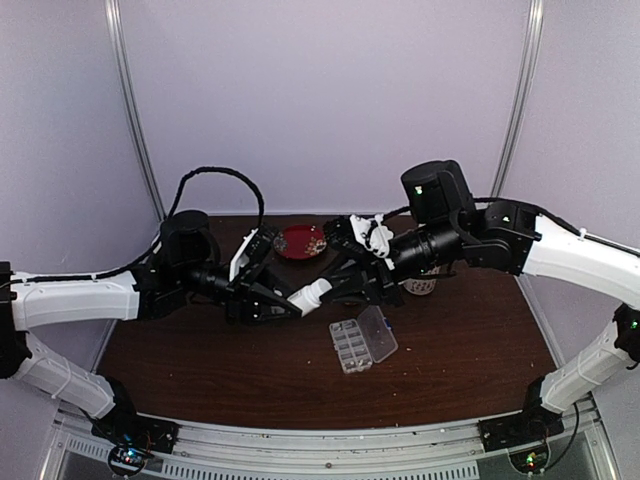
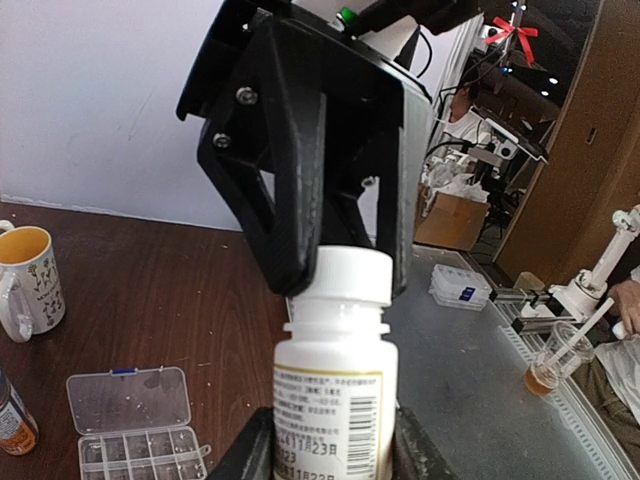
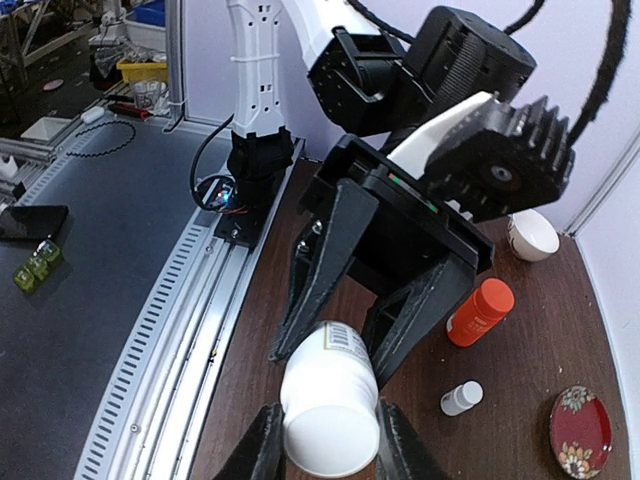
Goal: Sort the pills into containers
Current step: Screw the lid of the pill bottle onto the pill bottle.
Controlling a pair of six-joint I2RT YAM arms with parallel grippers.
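I have both arms meeting over the middle of the dark brown wooden bench [image 1: 470,340]. The left claw [image 2: 330,455] is clamped around the body of a white plastic pill bottle with a printed label [image 2: 335,345]. The right claw [image 3: 330,450] is closed narrowly on that bottle's white screw cap [image 3: 330,425]. The bottle lies tilted between them. The clear flat plastic organizer box [image 1: 362,345] sits on the bench just nearer to me than the bottle, right of centre and toward the near edge. Its hinged lid lies open beside the rows of small square compartments [image 2: 145,450]. I cannot tell at this size whether they hold any pills. A small red patterned plate [image 1: 300,241] rests by the far edge. An orange bottle [image 3: 480,312] lies near a tiny white bottle [image 3: 461,398] on the left part of the bench.
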